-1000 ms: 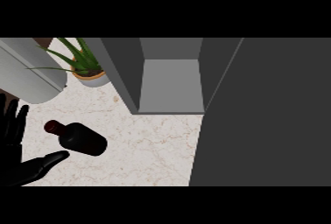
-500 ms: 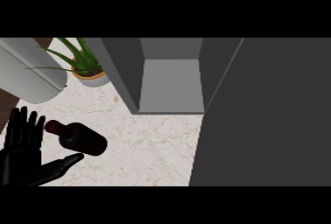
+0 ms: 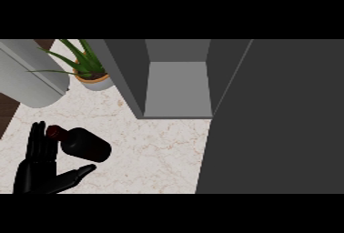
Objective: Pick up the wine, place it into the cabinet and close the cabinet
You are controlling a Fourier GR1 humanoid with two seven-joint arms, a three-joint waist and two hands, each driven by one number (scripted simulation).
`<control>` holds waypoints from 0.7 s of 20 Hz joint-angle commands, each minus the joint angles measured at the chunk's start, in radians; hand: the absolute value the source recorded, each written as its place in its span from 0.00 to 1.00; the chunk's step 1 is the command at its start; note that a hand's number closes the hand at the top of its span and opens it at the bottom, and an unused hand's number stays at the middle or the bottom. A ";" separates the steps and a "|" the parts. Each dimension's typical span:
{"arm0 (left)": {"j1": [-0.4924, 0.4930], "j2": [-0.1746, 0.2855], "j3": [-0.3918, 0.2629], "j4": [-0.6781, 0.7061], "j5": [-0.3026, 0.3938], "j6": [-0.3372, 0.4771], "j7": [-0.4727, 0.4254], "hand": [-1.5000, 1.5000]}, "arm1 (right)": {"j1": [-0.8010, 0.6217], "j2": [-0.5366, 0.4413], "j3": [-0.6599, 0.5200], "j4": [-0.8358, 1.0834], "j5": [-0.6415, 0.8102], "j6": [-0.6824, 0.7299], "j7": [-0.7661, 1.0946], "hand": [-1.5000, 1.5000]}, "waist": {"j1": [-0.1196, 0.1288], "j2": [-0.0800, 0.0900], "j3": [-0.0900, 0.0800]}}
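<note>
A dark wine bottle (image 3: 86,145) with a reddish cap lies on its side on the marble counter (image 3: 158,150), cap pointing up-left. My left hand (image 3: 42,170) is open at the lower left, its straight fingers just left of the bottle's neck and its thumb stretched out under the bottle's base. The bottle sits in the gap between thumb and fingers. The grey cabinet (image 3: 176,86) stands open at the back, its inside bare. Its big dark door (image 3: 275,118) swings out and fills the right side. My right hand does not show.
A potted aloe plant (image 3: 86,68) stands at the back left beside the cabinet's wall. A pale grey cylinder (image 3: 27,75) lies across the far left corner. The counter's left edge meets dark wood.
My left hand has moved in from the left edge toward the bottle, fingers now next to its neck. The bottle has not moved.
</note>
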 commanded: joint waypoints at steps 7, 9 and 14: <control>-0.058 0.006 0.052 0.316 0.007 -0.071 -0.209 0.00 | -0.005 -0.035 -0.061 -0.121 -0.099 -0.002 0.111 0.00 | -0.004 0.000 0.000; -0.075 0.032 0.085 0.361 0.051 -0.112 -0.213 0.00 | 0.001 -0.023 -0.019 -0.150 -0.071 -0.018 0.124 0.00 | -0.004 0.000 0.000; -0.092 0.026 0.101 0.477 0.071 -0.153 -0.276 0.00 | -0.094 -0.031 -0.028 -0.091 -0.070 -0.046 0.166 0.00 | -0.003 -0.001 -0.001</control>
